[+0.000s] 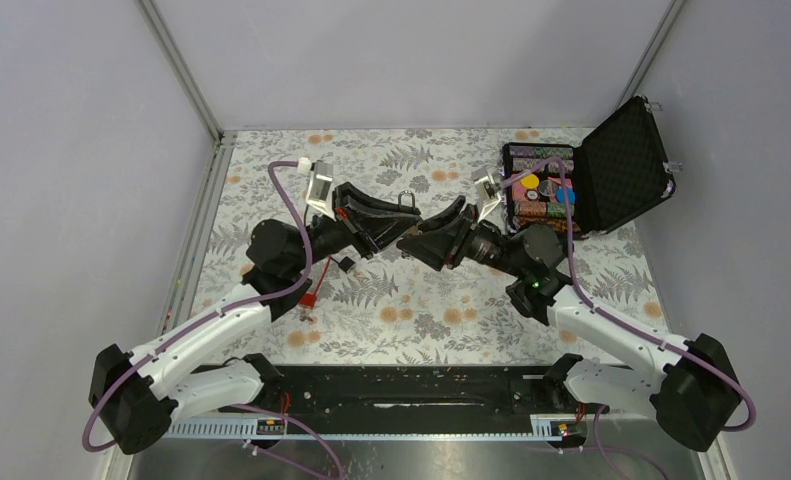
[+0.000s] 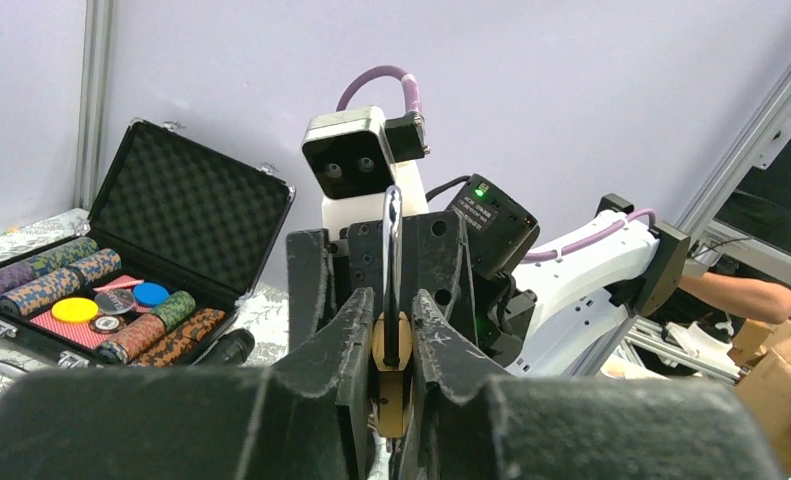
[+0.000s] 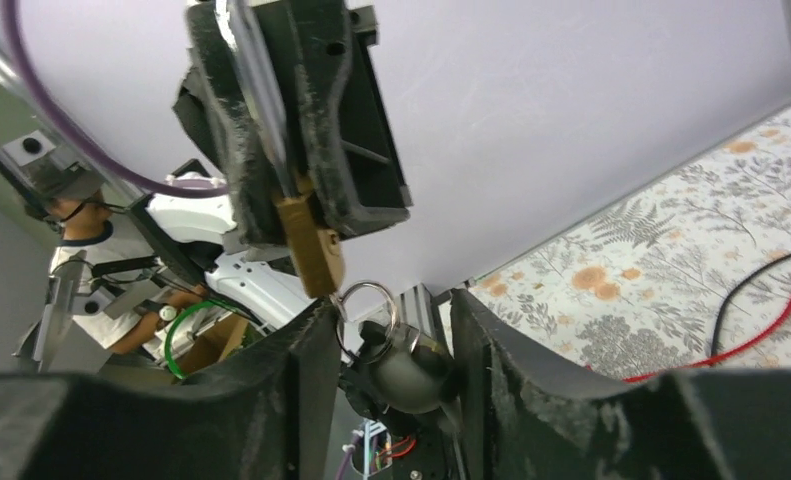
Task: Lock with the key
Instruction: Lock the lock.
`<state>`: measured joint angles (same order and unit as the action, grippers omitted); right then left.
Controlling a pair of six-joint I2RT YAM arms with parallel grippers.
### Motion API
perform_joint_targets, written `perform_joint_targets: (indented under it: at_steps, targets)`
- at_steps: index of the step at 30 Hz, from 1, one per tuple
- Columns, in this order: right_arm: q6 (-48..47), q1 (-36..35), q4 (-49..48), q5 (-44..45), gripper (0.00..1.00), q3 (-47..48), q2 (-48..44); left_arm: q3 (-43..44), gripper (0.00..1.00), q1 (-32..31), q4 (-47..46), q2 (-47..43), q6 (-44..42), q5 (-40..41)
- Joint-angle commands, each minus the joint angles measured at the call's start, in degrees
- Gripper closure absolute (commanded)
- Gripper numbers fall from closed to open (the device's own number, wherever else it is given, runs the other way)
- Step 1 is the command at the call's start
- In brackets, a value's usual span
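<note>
While both arms reach in over the middle of the table (image 1: 421, 315), their grippers meet tip to tip in the air above its flowered cloth. We see the left gripper (image 2: 391, 310) pressed together on the padlock (image 2: 392, 345), pinching the brass body from both sides, with the silver shackle (image 2: 393, 240) standing up between the fingers. In the right wrist view the padlock hangs bottom end down from those fingers, tilted toward the right gripper (image 3: 391, 305).

The key (image 3: 406, 370) sits between the right gripper's two fingers, just below the padlock's lower end, and its ring (image 3: 364, 310) lies against the left-hand finger in that view. The right gripper's fingers stand apart with the key cluster in the gap (we cannot tell whether they pinch it or only flank it). We also cannot tell whether a key has entered the padlock.

At the far right corner of the table an open black case (image 1: 626, 160) holds rows of poker chips (image 1: 539, 195). Near the left edge, beside the left arm, a red wire (image 1: 309, 297) lies on the cloth.
</note>
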<state>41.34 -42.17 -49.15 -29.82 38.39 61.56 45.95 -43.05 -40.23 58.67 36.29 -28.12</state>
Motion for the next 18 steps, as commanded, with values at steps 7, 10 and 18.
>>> perform_joint_targets:
  at_steps: [7, 10, 18]
  targets:
    - [4.2, 0.03, -11.73, -2.34, 0.44, 2.83, 1.3, -1.13, 1.0, -0.32, -12.89, -0.26, 1.99, 1.17]
    - [4.2, 0.03, -11.62, -2.15, 0.47, 1.96, 0.88, -1.26, 1.0, -0.3, -13.04, -0.4, 1.88, 1.39]
    - [4.88, 0.03, -8.94, -5.31, 0.75, 3.34, 1.89, -1.34, 1.0, -0.24, -13.4, -0.72, 2.04, 2.53]
